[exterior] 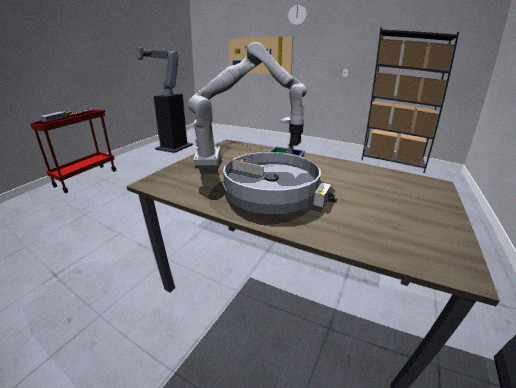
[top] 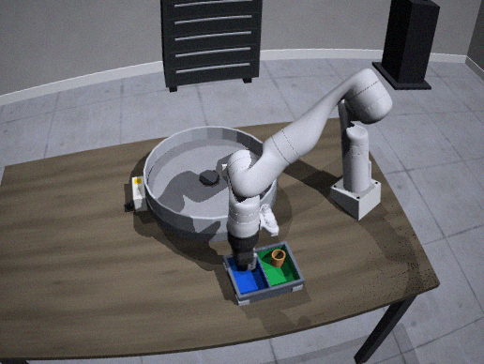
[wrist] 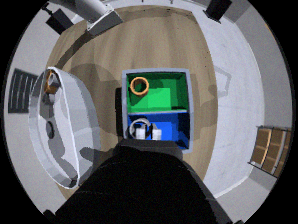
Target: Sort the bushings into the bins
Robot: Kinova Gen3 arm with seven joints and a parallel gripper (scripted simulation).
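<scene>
My gripper (top: 245, 265) reaches down into the blue bin (top: 247, 279) and is shut on a steel bushing (wrist: 140, 128), which shows as a pale ring between the fingers in the wrist view. A bronze bushing (top: 278, 257) stands upright in the green bin (top: 279, 267); it also shows in the wrist view (wrist: 139, 86). Another bronze bushing (wrist: 51, 82) rides on the turntable (top: 206, 178) near its rim. In the exterior view the gripper (exterior: 294, 145) hangs behind the turntable (exterior: 271, 181).
The two bins share one grey tray at the table's front edge. A white box (top: 138, 191) with a yellow button sits on the turntable's left side. The arm's base (top: 355, 197) stands at the right. A dark hub (top: 209, 177) marks the turntable's centre.
</scene>
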